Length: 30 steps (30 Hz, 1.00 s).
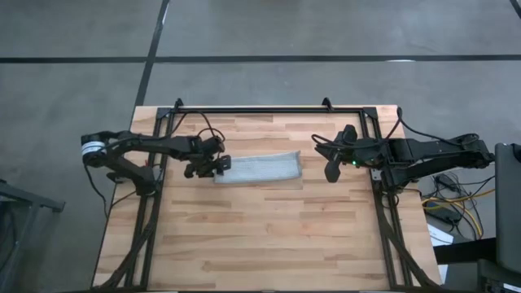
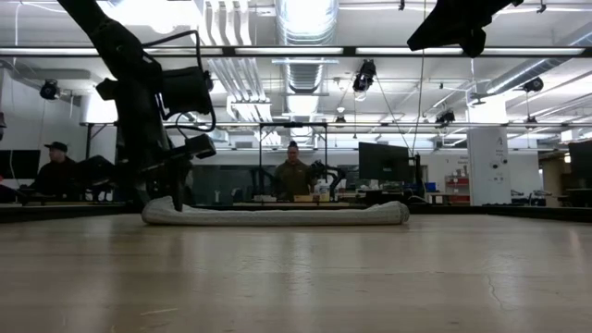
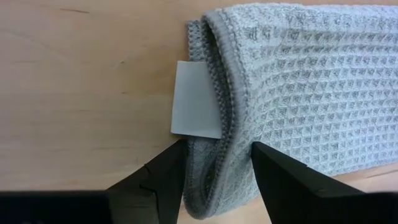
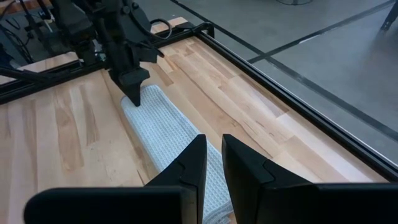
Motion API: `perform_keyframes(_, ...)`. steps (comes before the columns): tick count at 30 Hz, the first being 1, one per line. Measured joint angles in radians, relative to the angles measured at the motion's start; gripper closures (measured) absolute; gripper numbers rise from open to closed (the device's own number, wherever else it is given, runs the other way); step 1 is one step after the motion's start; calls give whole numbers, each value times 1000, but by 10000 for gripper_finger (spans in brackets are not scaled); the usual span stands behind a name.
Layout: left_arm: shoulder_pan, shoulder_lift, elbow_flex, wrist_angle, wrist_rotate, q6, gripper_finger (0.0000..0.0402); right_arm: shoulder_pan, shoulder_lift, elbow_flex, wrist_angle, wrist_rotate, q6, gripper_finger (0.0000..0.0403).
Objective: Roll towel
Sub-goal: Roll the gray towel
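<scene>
Between the fingers of the left gripper (image 3: 214, 177) lies one end of the towel (image 1: 260, 168), already folded or rolled into a long narrow band on the counter (image 1: 260, 236). The jaws stand moderately open, straddling the layered hem beside a white label (image 3: 196, 107); whether they pinch yet I cannot tell for certain. To roll well, it likely needs all layers caught together and a turn kept square to the band. The right gripper (image 4: 213, 163) hangs raised off the towel's far end, fingers narrowly apart, holding nothing.
</scene>
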Motion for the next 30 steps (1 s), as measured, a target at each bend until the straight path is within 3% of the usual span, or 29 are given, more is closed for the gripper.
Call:
perform_keyframes(10,1,-26,-2,-71,-47,-14,213,0,0,0,0,0,0,353)
perform_keyframes(30,1,7,-10,49,-27,17,213,0,1,0,0,0,0,353)
